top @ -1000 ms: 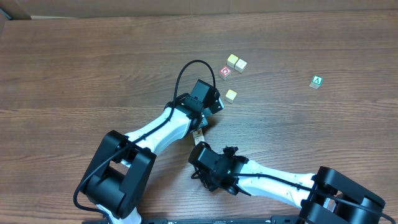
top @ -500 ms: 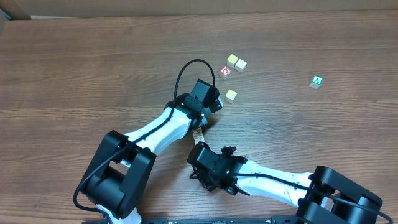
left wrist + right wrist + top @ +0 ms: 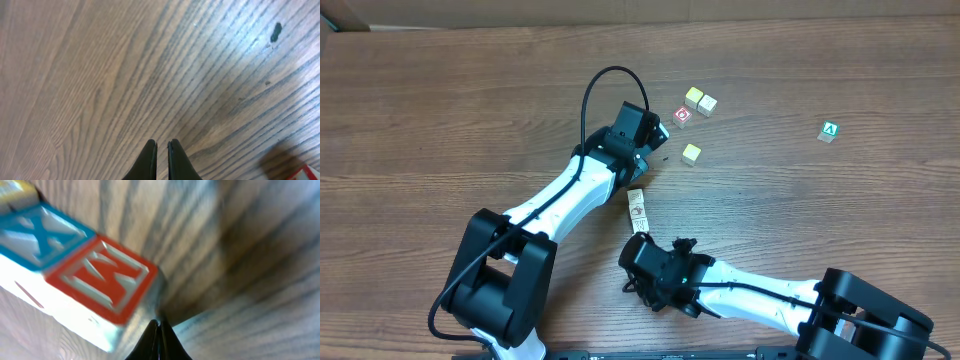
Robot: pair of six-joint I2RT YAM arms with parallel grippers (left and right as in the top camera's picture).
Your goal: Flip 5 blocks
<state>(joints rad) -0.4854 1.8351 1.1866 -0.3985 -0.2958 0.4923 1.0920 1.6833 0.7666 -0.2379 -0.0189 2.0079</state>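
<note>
After drawing the left gripper (image 3: 162, 144), pinched shut and empty, off toward upper centre, leaves the blocks (image 3: 638, 208) uncovered in a row at mid-frame. Keeps the right gripper (image 3: 158, 325) shut, tips just beside that row. Suggests flipping comes next.

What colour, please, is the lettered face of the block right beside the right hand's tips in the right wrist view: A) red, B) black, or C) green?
A: the right hand, with its tips together, sits at the corner of a block whose lettered face is red.
</note>
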